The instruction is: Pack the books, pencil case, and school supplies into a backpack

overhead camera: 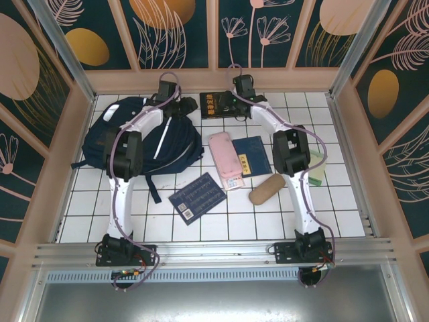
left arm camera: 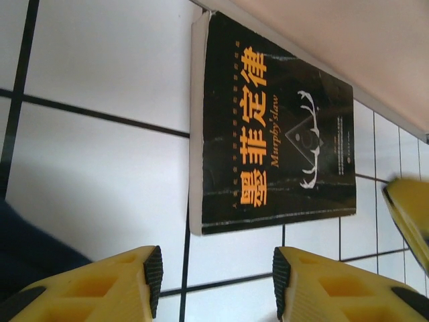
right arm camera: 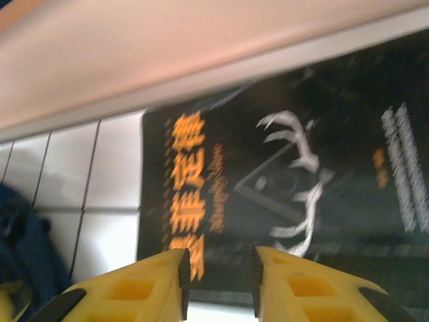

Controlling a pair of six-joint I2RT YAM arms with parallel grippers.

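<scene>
My right gripper (right arm camera: 218, 268), jaws narrowly parted and empty, hovers over the black book (right arm camera: 322, 221) lying lengthwise along the far wall (right arm camera: 167, 54), left gripper (left arm camera: 218, 272) spread beside it

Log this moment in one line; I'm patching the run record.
stage: black book not yet grasped | left gripper: open, beside book | right gripper: open, above book cover | backpack: left of book

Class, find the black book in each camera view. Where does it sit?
Top view: black book at back centre, by the wall.
Left wrist: black book upper middle, on white tiles.
Right wrist: black book across centre and right, blurred.
Shared landmark: beige wall base along its edge.
</scene>
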